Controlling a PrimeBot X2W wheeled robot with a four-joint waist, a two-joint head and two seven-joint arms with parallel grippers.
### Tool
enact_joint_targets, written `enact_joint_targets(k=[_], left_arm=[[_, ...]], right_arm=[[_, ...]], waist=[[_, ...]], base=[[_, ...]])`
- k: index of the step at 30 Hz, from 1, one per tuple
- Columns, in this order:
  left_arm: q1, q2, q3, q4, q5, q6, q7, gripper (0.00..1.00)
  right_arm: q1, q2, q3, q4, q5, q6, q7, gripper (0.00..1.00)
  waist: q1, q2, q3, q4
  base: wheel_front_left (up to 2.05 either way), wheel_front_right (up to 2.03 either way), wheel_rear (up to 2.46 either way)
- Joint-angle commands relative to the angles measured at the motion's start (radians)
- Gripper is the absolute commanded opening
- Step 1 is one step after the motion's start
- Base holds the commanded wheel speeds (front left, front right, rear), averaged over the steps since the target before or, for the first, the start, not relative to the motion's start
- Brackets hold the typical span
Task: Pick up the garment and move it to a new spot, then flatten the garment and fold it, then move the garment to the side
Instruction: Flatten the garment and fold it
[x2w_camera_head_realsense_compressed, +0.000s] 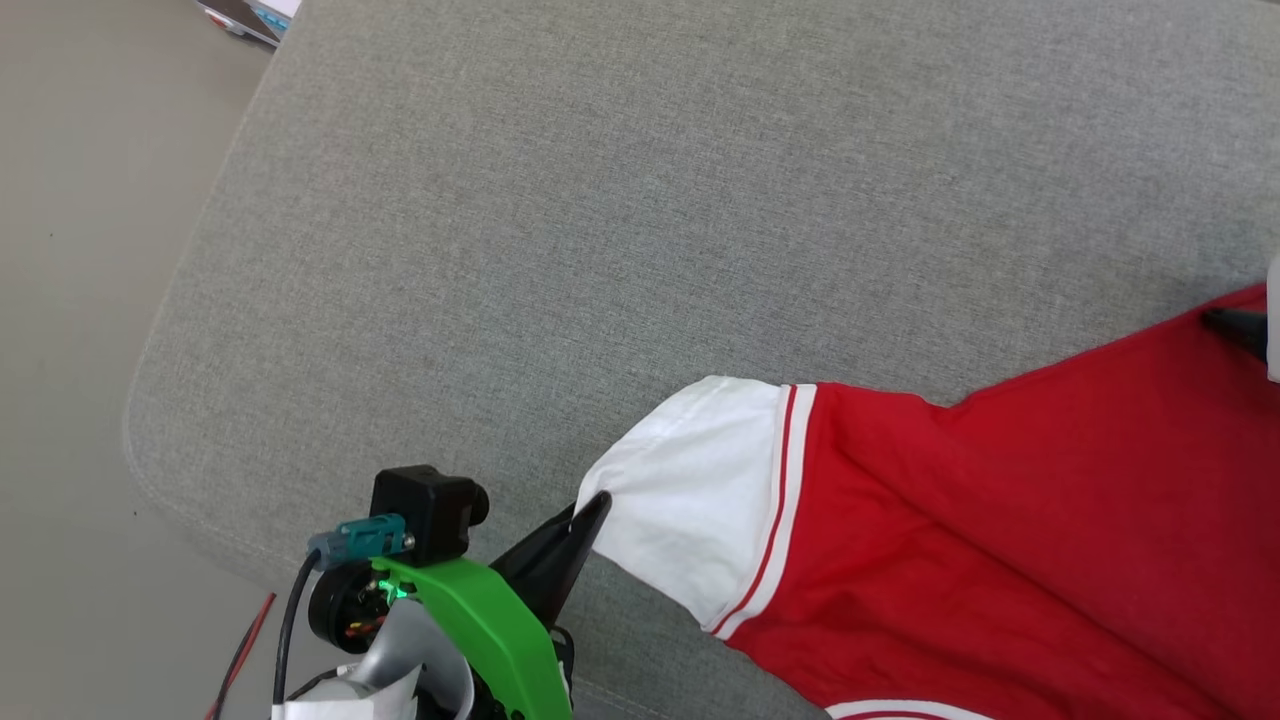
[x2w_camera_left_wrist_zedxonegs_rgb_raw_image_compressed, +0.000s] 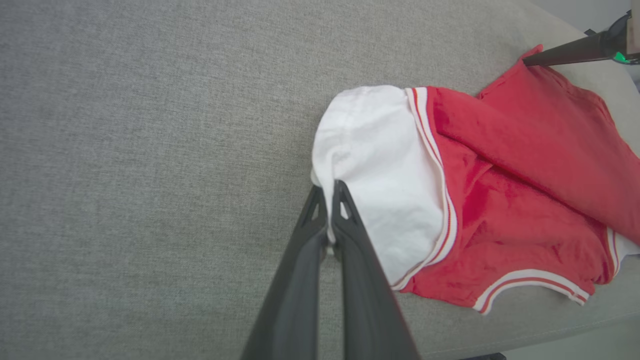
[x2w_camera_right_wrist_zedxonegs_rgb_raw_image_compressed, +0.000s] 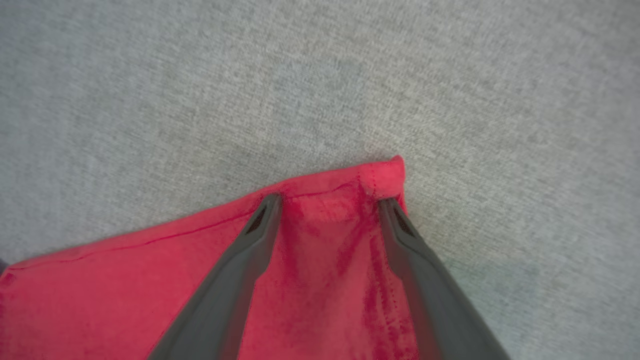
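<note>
The garment lies on a grey cushion, red with a white sleeve trimmed in red and white stripes. My left gripper is shut on the outer edge of that sleeve; in the left wrist view a sliver of white cloth shows between the closed fingers of the left gripper. My right gripper stands open, its two fingers spread over a red hemmed corner of the garment. One dark finger of the right gripper shows at the head view's right edge. The lettering is hidden.
The cushion's rounded corner and left edge drop to a beige floor. The corner of a boxy object shows at the top left. Bare grey fabric spreads out beyond the sleeve.
</note>
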Motion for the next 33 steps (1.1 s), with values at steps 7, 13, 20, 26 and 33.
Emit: enact_joint_targets(k=[7,13,20,26,33], left_arm=[[-0.009,0.001,0.006,0.014,-0.002,-0.002,-0.007,0.0],[-0.01,0.011,0.022,0.026,0.001,0.005,-0.016,0.0],[-0.028,0.042,0.078,0.029,0.006,0.02,-0.042,0.0],[-0.077,0.086,0.134,0.012,0.014,0.028,-0.038,0.0],[-0.138,0.121,0.181,-0.019,0.022,0.042,-0.021,0.0]], right_arm=[[0.049,0.018,0.033,0.06,0.033,-0.001,-0.045,0.0],[0.033,0.021,0.039,0.074,0.072,-0.001,-0.149,0.0],[0.018,-0.014,0.071,0.045,0.146,-0.001,-0.32,0.0],[0.01,-0.053,0.1,0.001,0.202,-0.001,-0.419,0.0],[0.019,-0.11,0.134,-0.077,0.235,-0.001,-0.478,0.0]], waist=[[0.0,0.0,-0.02,-0.004],[0.0,0.0,-0.076,-0.027],[0.0,0.0,-0.185,-0.087],[0.0,0.0,-0.276,-0.144],[0.0,0.0,-0.362,-0.22]], base=[[0.0,0.0,0.0],[0.0,0.0,0.0],[0.0,0.0,0.0],[0.0,0.0,0.0],[0.0,0.0,0.0]])
